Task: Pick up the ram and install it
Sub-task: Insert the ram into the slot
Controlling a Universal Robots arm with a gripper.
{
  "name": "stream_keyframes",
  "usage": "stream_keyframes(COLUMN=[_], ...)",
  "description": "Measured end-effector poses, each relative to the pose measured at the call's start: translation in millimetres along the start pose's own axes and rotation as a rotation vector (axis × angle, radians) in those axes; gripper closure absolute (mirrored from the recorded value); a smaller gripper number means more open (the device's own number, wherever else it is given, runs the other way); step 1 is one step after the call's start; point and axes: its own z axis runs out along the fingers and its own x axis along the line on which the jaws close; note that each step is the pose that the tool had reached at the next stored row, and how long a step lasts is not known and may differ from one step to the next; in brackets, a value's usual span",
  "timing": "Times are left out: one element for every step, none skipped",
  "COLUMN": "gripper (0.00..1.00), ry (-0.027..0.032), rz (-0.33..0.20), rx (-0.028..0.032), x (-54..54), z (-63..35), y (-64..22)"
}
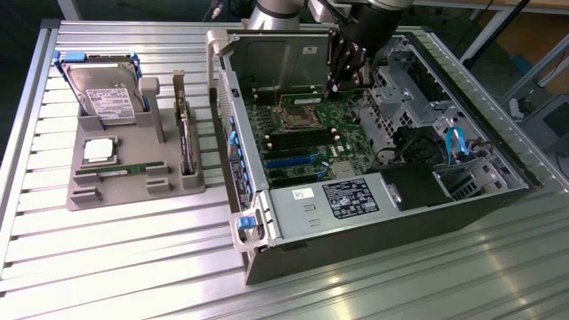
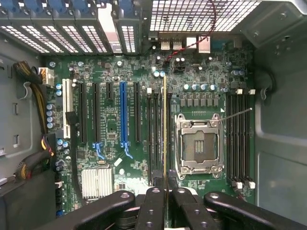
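The ram (image 2: 165, 124) shows edge-on in the wrist view as a thin green-yellow strip. It hangs above the dark memory slots (image 2: 157, 136) just beside the empty processor socket (image 2: 199, 143). My gripper (image 2: 166, 189) is shut on it, a black finger on each side of its near end. In the exterior view my gripper (image 1: 350, 70) reaches down into the open computer case (image 1: 400, 200), over the far part of the green motherboard (image 1: 307, 137). Whether the stick touches a slot cannot be told.
A grey holder tray (image 1: 133, 193) on the exterior view's left carries a hard drive (image 1: 105, 93), a square silver processor (image 1: 98, 150), an upright expansion card (image 1: 185, 133) and another green stick (image 1: 120, 171). Case walls, a drive cage and cables surround the motherboard.
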Motion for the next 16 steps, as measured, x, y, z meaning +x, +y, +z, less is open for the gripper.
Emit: stream_keyframes(gripper=[0.88,0.88,0.88,0.88,0.88,0.88,0.88,0.88,0.88,0.88,0.88,0.88,0.88,0.88,0.88,0.88], ry=[0.0001,0.0000,0.0000,0.0000,0.0001,0.0001,0.0001,0.0000,0.0000,0.0000,0.0000,-0.0001,-0.0001,-0.0001,-0.0001,-0.0001], rz=[0.000,0.000,0.000,0.000,0.000,0.000,0.000,0.000,-0.001,-0.001,-0.001,-0.001,-0.001,-0.001,-0.001,-0.001], rx=[0.0007,0.0017,0.0032,0.0041,0.0054,0.0064,0.0073,0.0081,0.0089,0.0101,0.0113,0.0126,0.0138,0.0149,0.0162,0.0176], x=[0.0,0.1,0.2,0.2,0.3,0.4,0.4,0.4,0.5,0.5,0.6,0.7,0.7,0.8,0.8,0.9], z=[0.7,1.7,3.1,4.0,5.5,6.4,7.2,7.9,8.7,9.6,10.5,11.5,12.4,13.4,14.5,15.6], y=[0.0,0.0,-0.1,-0.1,-0.2,-0.2,-0.2,-0.3,-0.3,-0.3,-0.3,-0.4,-0.4,-0.4,-0.5,-0.5])
